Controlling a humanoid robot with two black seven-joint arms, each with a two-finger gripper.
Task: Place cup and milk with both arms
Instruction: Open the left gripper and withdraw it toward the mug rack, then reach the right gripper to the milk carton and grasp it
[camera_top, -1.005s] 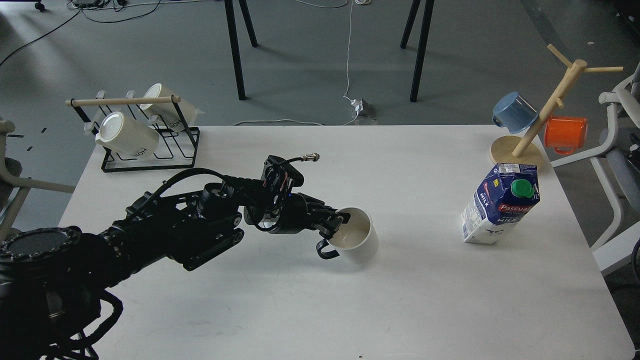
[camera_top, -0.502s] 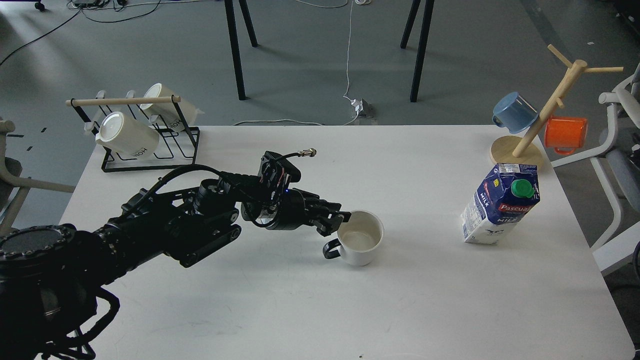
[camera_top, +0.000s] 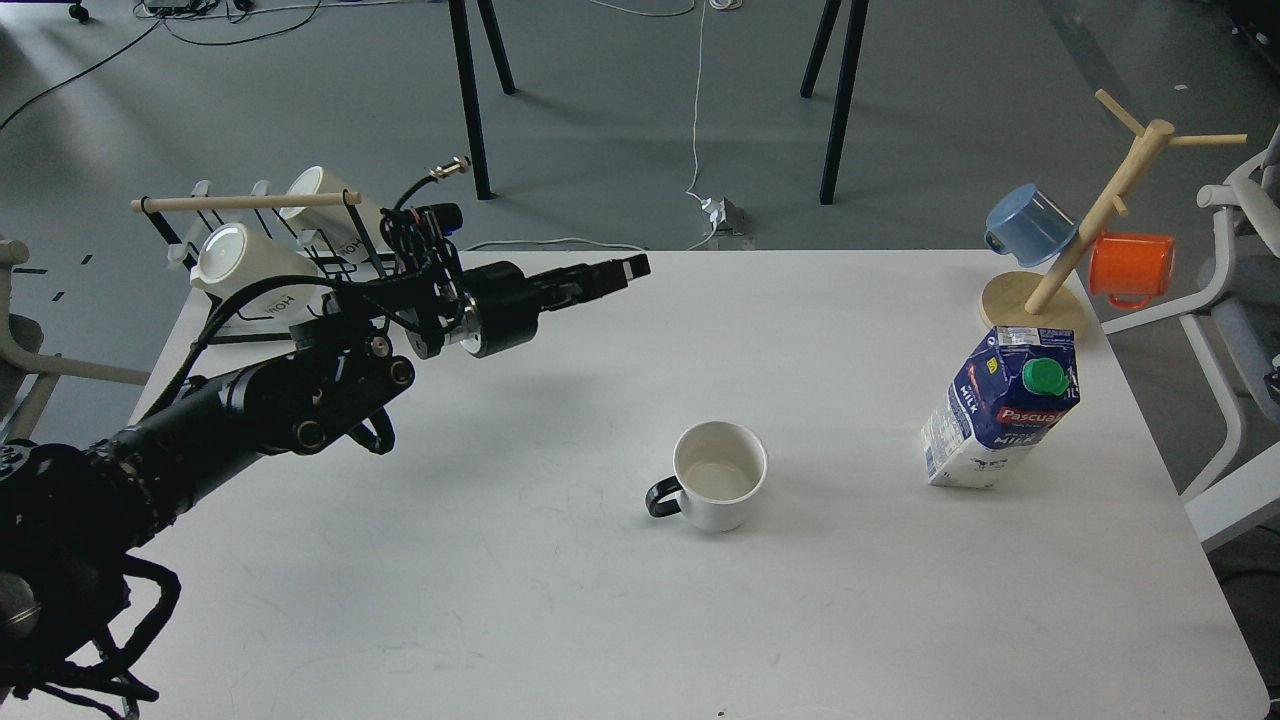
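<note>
The white cup (camera_top: 722, 490) stands upright on the white table (camera_top: 560, 620), a little right of the middle, its black handle pointing left. The milk (camera_top: 1001, 409) stands upright at the right side of the table, green cap facing me. My left gripper (camera_top: 625, 270) is raised above the table's back left part, well away from the cup, up and to its left, and holds nothing. It is seen side-on, so its fingers cannot be told apart. My right arm is out of view.
A black wire rack (camera_top: 300, 300) with cream lettered mugs (camera_top: 250, 268) stands at the back left, just behind my left arm. A wooden mug tree (camera_top: 1036, 300) with a blue cup (camera_top: 1028, 224) and an orange cup (camera_top: 1132, 268) stands at the back right, behind the milk.
My left gripper has let go of the cup's rim, leaving the cup upright on the table, and has pulled back, up and to the left.
</note>
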